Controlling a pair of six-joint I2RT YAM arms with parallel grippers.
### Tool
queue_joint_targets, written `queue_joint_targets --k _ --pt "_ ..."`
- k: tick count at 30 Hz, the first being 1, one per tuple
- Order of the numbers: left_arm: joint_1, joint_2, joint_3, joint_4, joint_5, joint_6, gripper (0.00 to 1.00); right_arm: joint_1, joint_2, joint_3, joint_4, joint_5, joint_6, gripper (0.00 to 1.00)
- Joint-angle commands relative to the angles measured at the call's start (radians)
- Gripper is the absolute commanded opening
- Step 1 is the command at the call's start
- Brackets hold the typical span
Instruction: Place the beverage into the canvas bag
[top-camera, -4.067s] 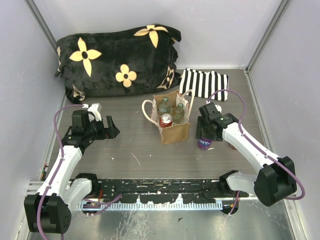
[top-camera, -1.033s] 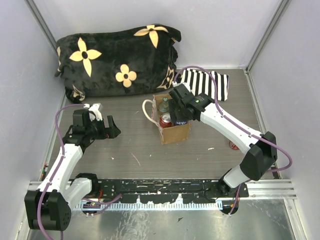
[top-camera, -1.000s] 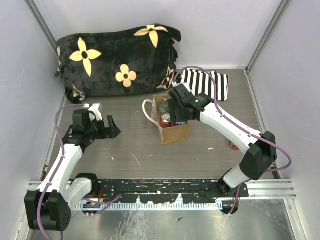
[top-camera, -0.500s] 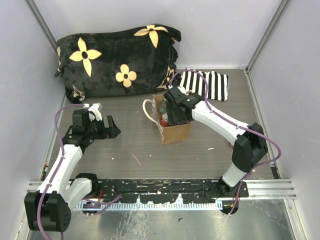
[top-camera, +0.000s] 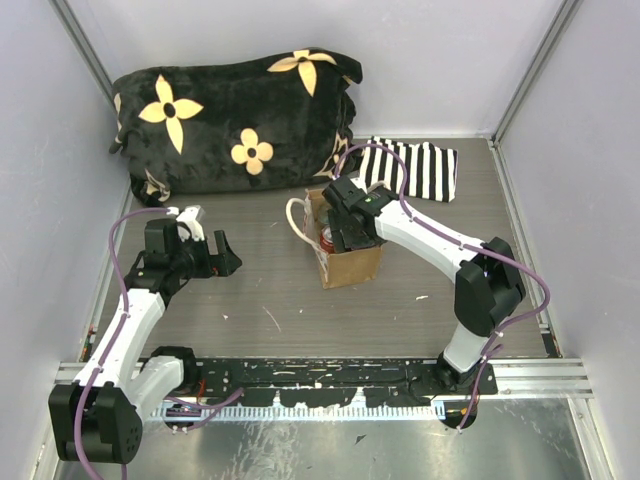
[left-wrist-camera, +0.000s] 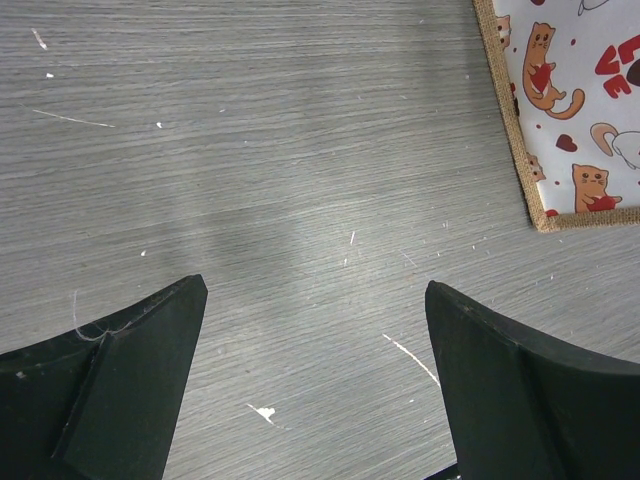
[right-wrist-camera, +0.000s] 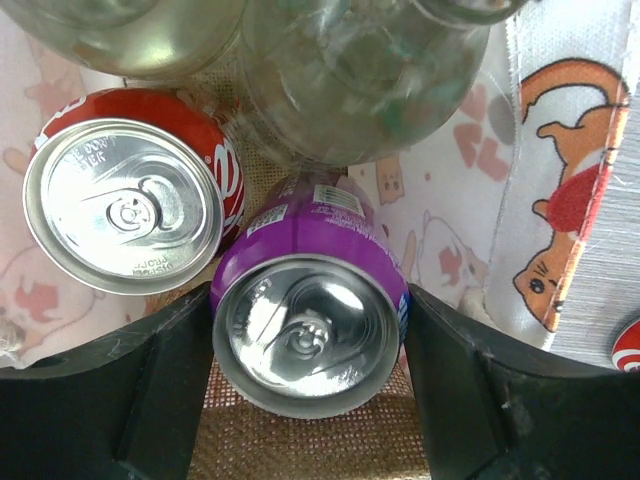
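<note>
The canvas bag (top-camera: 352, 266) stands mid-table, tan burlap with cream handles and a cat-print lining (right-wrist-camera: 565, 180). My right gripper (top-camera: 346, 232) reaches down into its open top. In the right wrist view the gripper (right-wrist-camera: 308, 322) is opening around a purple beverage can (right-wrist-camera: 320, 225), upright inside the bag. Beside it are a red can (right-wrist-camera: 125, 200) and two glass bottles (right-wrist-camera: 370, 70). My left gripper (top-camera: 222, 258) is open and empty over the bare table left of the bag; the bag's corner (left-wrist-camera: 575, 110) shows in its wrist view past the gripper (left-wrist-camera: 315, 300).
A black pillow with yellow flowers (top-camera: 230, 115) lies at the back left. A flat black-and-white striped fabric (top-camera: 412, 168) lies behind the bag to the right. A small red item (right-wrist-camera: 628, 345) sits on the table right of the bag. Grey walls close in both sides.
My right arm carried the purple can from the table right of the bag to over the bag and lowered it inside. The left arm has not moved.
</note>
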Motion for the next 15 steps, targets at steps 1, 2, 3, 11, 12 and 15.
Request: queue_joint_targets --k 1,2,3,11,12,15 --pt "0.005 -0.013 -0.016 0.032 0.017 -0.006 0.98 -0.005 -0.029 0.057 0.027 0.041 -0.015 0.79" --pt "0.005 -0.016 -0.018 0.032 0.017 -0.005 0.98 -0.005 -0.031 0.059 0.027 0.040 -0.017 0.82" --pt "0.005 -0.017 -0.019 0.032 0.016 -0.006 0.98 -0.006 -0.033 0.060 0.025 0.040 -0.020 0.83" --pt "0.005 -0.018 -0.019 0.028 0.016 -0.005 0.98 -0.005 -0.056 0.066 0.007 0.043 -0.025 0.83" --pt "0.005 -0.019 -0.019 0.027 0.017 -0.006 0.98 -0.005 -0.062 0.067 0.008 0.042 -0.024 0.83" --pt "0.005 -0.020 -0.019 0.026 0.017 -0.007 0.98 -0.006 -0.086 0.077 0.010 0.036 -0.018 0.83"
